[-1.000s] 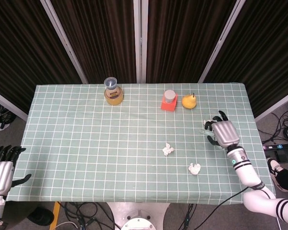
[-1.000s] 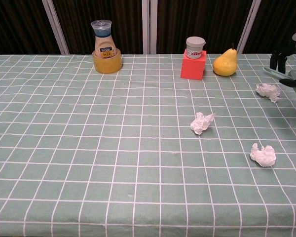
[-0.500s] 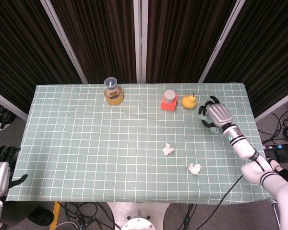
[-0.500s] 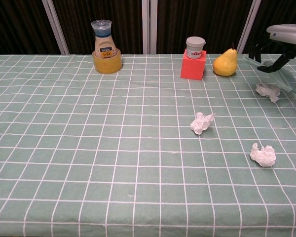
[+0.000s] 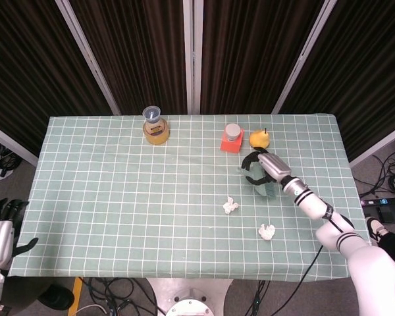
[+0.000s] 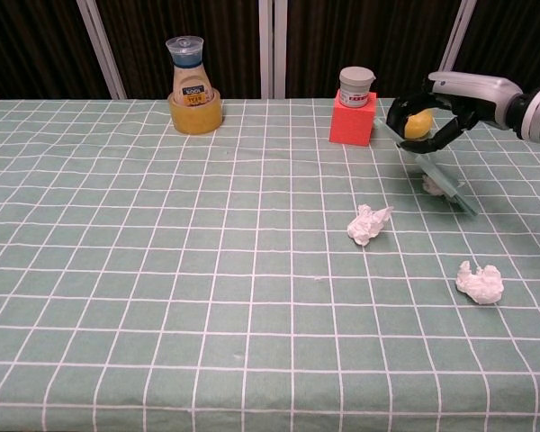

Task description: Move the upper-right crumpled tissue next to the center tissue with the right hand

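The upper-right crumpled tissue (image 6: pixel 429 184) lies on the cloth just below my right hand (image 6: pixel 425 115), partly veiled by a translucent flat sheet (image 6: pixel 445 184) that slants from the hand to the table. The hand's fingers curl in an arc in front of the pear; they hold the sheet, not the tissue. In the head view the right hand (image 5: pixel 260 171) hovers up and right of the center tissue (image 5: pixel 230 205) (image 6: pixel 367 223). My left hand (image 5: pixel 1 230) hangs off the table's left front corner, fingers apart and empty.
A third tissue (image 6: pixel 480 283) lies front right. Along the back stand a bottle in a yellow holder (image 6: pixel 193 85), a jar on a red block (image 6: pixel 355 106) and a yellow pear (image 5: pixel 259 139). Green checked cloth (image 6: pixel 162 270) covers the table.
My right hand swung from the table's right edge leftward toward the middle. The upper-right tissue shifted left with it, closer to the center tissue. The left hand stayed put.
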### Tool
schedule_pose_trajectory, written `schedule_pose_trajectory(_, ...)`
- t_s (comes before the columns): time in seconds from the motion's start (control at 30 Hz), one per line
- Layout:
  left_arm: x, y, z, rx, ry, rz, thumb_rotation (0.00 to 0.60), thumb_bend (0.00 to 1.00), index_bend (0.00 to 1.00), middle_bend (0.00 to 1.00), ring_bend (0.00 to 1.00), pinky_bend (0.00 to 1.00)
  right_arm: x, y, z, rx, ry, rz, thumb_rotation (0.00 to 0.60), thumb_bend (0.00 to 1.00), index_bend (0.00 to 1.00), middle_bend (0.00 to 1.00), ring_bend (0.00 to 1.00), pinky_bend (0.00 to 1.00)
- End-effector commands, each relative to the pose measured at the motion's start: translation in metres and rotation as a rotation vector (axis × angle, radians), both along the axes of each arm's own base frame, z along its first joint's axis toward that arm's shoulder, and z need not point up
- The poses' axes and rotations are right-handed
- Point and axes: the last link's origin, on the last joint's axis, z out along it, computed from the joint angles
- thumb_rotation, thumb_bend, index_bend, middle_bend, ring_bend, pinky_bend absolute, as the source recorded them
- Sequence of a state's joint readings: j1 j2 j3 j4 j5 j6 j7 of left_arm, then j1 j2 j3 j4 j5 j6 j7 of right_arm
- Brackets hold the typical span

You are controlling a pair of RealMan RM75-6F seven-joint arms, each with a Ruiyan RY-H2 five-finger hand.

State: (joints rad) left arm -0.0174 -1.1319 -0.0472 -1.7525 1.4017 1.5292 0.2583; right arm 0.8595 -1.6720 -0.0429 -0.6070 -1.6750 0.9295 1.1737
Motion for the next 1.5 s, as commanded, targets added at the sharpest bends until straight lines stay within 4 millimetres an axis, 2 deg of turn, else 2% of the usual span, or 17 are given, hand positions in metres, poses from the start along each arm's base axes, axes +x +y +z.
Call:
schedule_pose_trajectory(0.03,-0.001,0.001,-0.001,-0.003,-0.004,-0.005,0.6,0.01,0.2,0.17,0.11,0.08,0.013,0.018,-0.003,0.069,-0.107,0.041,0.6,0.56,0.62,0.58,0.22,0.06)
schedule_pose_trajectory(0.23,-0.003,-0.001,-0.001,0.001,-0.015,-0.007,0.6,0.01,0.2,0.17,0.11,0.08,0.034,0.034,-0.01,0.143,-0.228,0.052,0.6,0.56,0.62,0.58,0.22,0.06)
schedule_pose_trajectory(0.47,-0.006,-0.005,-0.001,0.004,-0.025,-0.008,0.6,0.01,0.2,0.17,0.11,0.08,0.04,0.052,0.005,0.142,-0.305,0.08,0.6,0.56,0.62,0.58,0.22,0.06)
schedule_pose_trajectory(0.67,-0.009,-0.006,-0.002,0.006,-0.033,-0.014,0.6,0.01,0.2,0.17,0.11,0.08,0.022,0.075,0.041,0.041,-0.314,0.077,0.6,0.56,0.63,0.58,0.22,0.06)
schedule_pose_trajectory(0.8,-0.01,-0.005,-0.003,-0.004,-0.036,-0.02,0.6,0.01,0.2,0.17,0.11,0.08,0.003,0.109,0.061,-0.037,-0.226,0.05,0.6,0.57,0.63,0.58,0.22,0.06)
schedule_pose_trajectory(0.9,-0.01,-0.003,-0.005,-0.009,-0.038,-0.025,0.6,0.01,0.2,0.17,0.11,0.08,-0.009,0.139,0.066,-0.077,-0.16,0.004,0.6,0.56,0.62,0.58,0.22,0.06)
schedule_pose_trajectory(1.03,-0.01,-0.002,-0.006,-0.018,-0.039,-0.028,0.6,0.01,0.2,0.17,0.11,0.08,-0.018,0.17,0.064,-0.1,-0.124,-0.084,0.6,0.56,0.62,0.58,0.22,0.05)
schedule_pose_trajectory(1.2,-0.012,-0.001,-0.006,-0.019,-0.047,-0.027,0.6,0.01,0.2,0.17,0.11,0.08,-0.026,0.191,0.06,-0.219,-0.052,-0.138,0.6,0.56,0.61,0.58,0.22,0.02)
schedule_pose_trajectory(1.37,-0.014,-0.001,-0.008,-0.025,-0.056,-0.025,0.6,0.01,0.2,0.17,0.11,0.08,-0.025,0.197,0.039,-0.268,0.005,-0.156,0.6,0.56,0.61,0.58,0.22,0.01)
schedule_pose_trajectory(1.5,-0.016,-0.001,-0.008,-0.026,-0.063,-0.03,0.6,0.01,0.2,0.17,0.11,0.08,-0.017,0.195,0.015,-0.268,-0.013,-0.161,0.6,0.56,0.61,0.58,0.22,0.01)
